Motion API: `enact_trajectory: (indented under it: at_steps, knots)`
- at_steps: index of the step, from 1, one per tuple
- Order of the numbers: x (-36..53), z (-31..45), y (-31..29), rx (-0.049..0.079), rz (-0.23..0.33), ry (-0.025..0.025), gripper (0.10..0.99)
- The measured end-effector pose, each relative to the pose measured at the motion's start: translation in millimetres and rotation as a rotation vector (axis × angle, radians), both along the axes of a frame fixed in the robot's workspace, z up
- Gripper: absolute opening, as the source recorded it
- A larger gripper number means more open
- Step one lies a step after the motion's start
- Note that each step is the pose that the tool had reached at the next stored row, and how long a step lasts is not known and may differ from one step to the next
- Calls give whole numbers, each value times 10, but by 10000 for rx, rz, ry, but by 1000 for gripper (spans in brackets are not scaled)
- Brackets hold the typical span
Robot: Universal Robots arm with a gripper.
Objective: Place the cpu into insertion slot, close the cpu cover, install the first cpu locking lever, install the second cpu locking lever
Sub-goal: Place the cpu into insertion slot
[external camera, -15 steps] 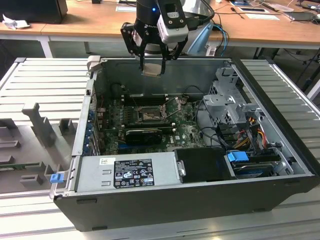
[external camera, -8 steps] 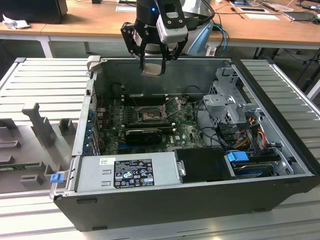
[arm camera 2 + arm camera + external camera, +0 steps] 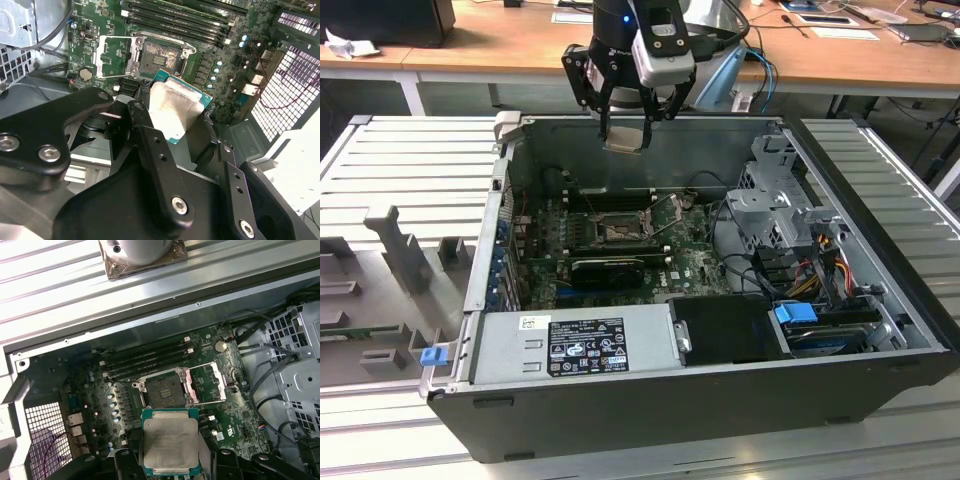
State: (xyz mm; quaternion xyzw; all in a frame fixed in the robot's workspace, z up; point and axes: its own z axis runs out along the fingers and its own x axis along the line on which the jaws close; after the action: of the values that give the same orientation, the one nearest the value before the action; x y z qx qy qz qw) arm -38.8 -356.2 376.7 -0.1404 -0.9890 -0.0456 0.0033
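Note:
My gripper (image 3: pixel 625 122) hangs over the motherboard in the open computer case (image 3: pixel 490 240), shut on the cpu (image 3: pixel 625 138). The cpu (image 3: pixel 170 444) is a flat square chip with a silver-grey top and green edge, clamped by two opposite sides between the black fingers (image 3: pixel 144 112). Below and ahead of it lies the insertion slot (image 3: pixel 164 389), a black-rimmed socket with a dark pinned centre, uncovered. The cpu cover (image 3: pixel 210 382), a silvery frame plate, is swung open beside the slot (image 3: pixel 160 57), as also seen in the second wrist view (image 3: pixel 116 56). The slot (image 3: pixel 617 232) sits mid-motherboard.
A grey power supply (image 3: pixel 575 345) fills the case's front. A long black card (image 3: pixel 605 268) lies just in front of the slot and memory slots (image 3: pixel 147 357) behind it. A metal drive cage (image 3: pixel 775 210) with cables stands at the exterior view's right. A grey fixture tray (image 3: pixel 390 260) lies at the left.

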Motion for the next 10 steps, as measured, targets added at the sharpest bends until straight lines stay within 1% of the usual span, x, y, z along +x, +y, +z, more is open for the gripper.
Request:
enact_trajectory:
  at_steps: [10]
  knots:
    - [0, 0, 0, 0, -214, 0, 529]
